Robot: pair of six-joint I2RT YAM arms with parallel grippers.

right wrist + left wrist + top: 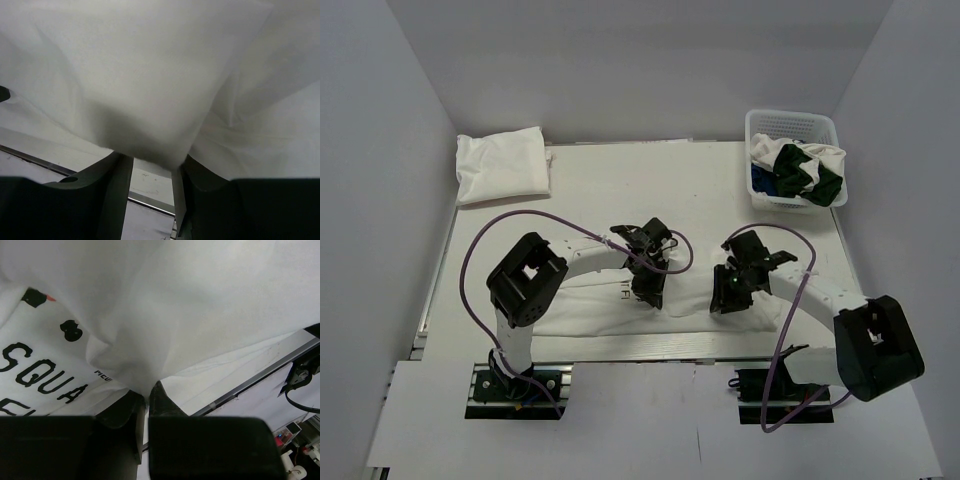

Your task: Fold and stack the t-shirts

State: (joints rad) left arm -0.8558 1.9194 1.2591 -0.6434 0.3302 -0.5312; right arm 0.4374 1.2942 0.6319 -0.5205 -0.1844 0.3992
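A white t-shirt (590,300) with black printed text lies spread along the near part of the table, between both arms. My left gripper (648,285) is shut on a raised fold of this shirt (165,315); the cloth is pinched at the fingertips (157,392). My right gripper (728,295) stands over the shirt's right part. Its jaws stand apart, with a bulge of white cloth (150,90) between the tips, which are in view. A folded white t-shirt pile (502,165) lies at the far left.
A white lattice basket (792,125) at the far right corner holds crumpled white, dark green and blue shirts (800,170). A metal rail (620,345) runs along the table's near edge. Purple cables loop from both arms.
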